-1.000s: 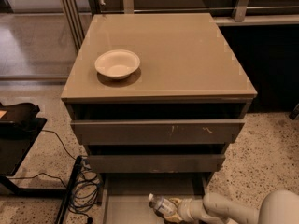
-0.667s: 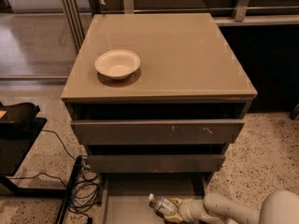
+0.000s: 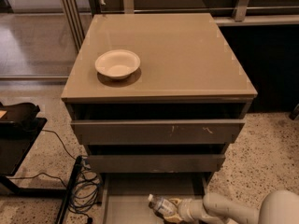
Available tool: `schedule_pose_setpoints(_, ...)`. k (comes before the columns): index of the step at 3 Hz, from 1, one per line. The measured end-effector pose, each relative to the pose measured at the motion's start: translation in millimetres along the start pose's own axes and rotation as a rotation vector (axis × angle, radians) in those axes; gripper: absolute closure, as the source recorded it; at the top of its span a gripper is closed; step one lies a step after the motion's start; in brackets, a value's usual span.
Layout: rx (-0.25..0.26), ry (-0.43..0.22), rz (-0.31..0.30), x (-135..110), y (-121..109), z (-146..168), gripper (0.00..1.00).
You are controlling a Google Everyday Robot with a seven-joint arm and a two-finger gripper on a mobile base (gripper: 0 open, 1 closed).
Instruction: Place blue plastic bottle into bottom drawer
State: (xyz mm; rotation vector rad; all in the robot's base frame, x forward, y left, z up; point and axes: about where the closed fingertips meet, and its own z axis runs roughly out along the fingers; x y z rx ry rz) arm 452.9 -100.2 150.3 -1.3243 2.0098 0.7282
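Just the one camera view to go through, looking down at the bench [image 3: 187,55] from its front edge. Spotted a white bowl [image 3: 117,63] parked on top near the left edge, roughly midway back, well away from the action and probably only there as a distractor. Below the front edge, found the two upper drawers [image 3: 157,131] cracked open a little, each showing a dark gap above its flat front. Further down, saw the bottom drawer [image 3: 135,204] pulled way out past the front edge, which made sense as the only way to drop anything in from above. Caught the blue plastic bottle [image 3: 161,205] low inside that drawer, lying on its side, white cap pointing toward the bench's left side, roughly under the middle of the front edge. Noticed the gripper [image 3: 174,209] reaching in from the lower right corner side, arm [image 3: 224,208] slanted to sneak under the upper drawers. Looked to be opening around the bottle's base end, releasing it. Couldn't tell whether the bottle was touching the drawer floor or hovering just over it. Guessing the let-go was already under way. Also clocked some cables [image 3: 86,190] on the floor off the bench's left front corner, out of the way.
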Motion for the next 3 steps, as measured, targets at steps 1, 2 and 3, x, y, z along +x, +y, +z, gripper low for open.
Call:
schedule_pose_setpoints(1,0.000,0.000,0.000,0.0,0.0,0.0,0.12)
schedule_pose_setpoints(2,0.000,0.000,0.000,0.0,0.1,0.1,0.00)
schedule_pose_setpoints(3,0.000,0.000,0.000,0.0,0.1,0.1,0.00)
